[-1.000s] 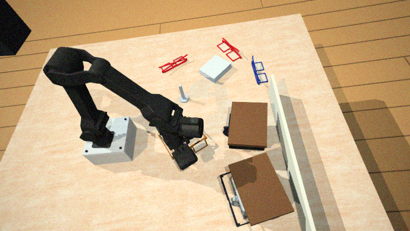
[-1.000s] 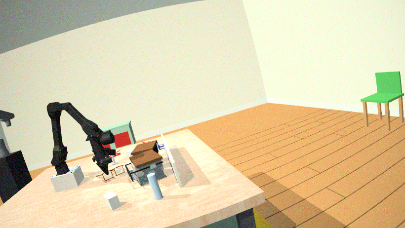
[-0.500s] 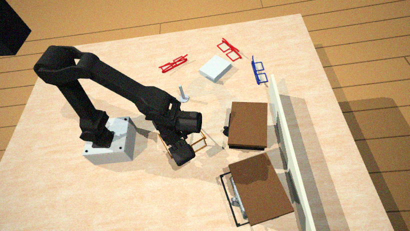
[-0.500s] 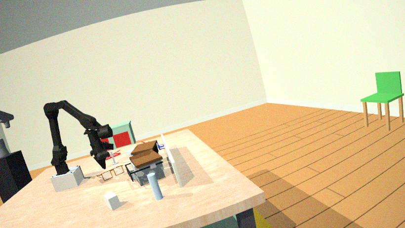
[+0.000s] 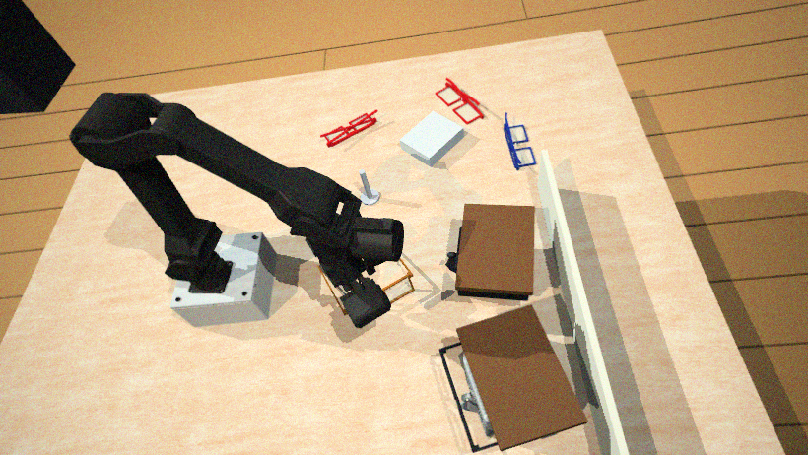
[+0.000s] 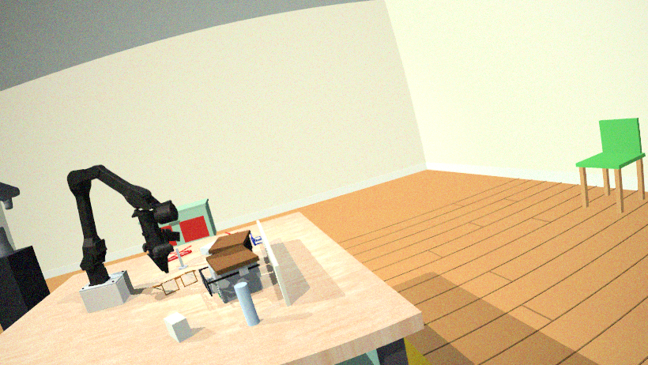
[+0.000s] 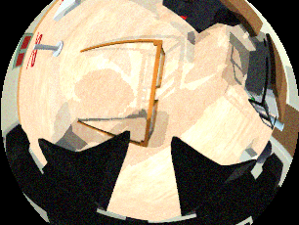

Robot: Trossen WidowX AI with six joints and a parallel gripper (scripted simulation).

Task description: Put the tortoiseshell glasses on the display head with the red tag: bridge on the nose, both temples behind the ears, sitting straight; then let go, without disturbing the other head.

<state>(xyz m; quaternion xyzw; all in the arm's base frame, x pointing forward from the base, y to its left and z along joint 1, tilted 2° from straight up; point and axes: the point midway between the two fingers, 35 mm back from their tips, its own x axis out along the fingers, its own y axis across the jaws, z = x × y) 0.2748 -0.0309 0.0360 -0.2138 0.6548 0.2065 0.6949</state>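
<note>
In the top view, shows thin brown-amber glasses [image 5: 412, 275] [image 6: 171, 291] [image 7: 155, 78] near centre, right of the grey box-shaped base [image 5: 248, 245] [image 6: 105, 296]. Has a slim grey peg [image 5: 366, 183] [image 6: 179, 257] [image 7: 45, 47] above centre. At right, places two flat brown rectangular boards [image 5: 497, 245] [image 6: 231, 261] left of a long cream upright panel [image 5: 565, 280] [image 6: 273, 262].

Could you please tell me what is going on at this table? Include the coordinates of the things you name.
A black robot arm has its claw [image 7: 150, 137] open over the table, close to one corner of the amber-brown glasses [image 5: 411, 275] [image 6: 169, 291] [image 7: 155, 78], with nothing held. The glasses have their temples unfolded and are not on a display head. Red glasses [image 5: 349, 128] and blue glasses [image 5: 513, 142] lie farther off.
</note>
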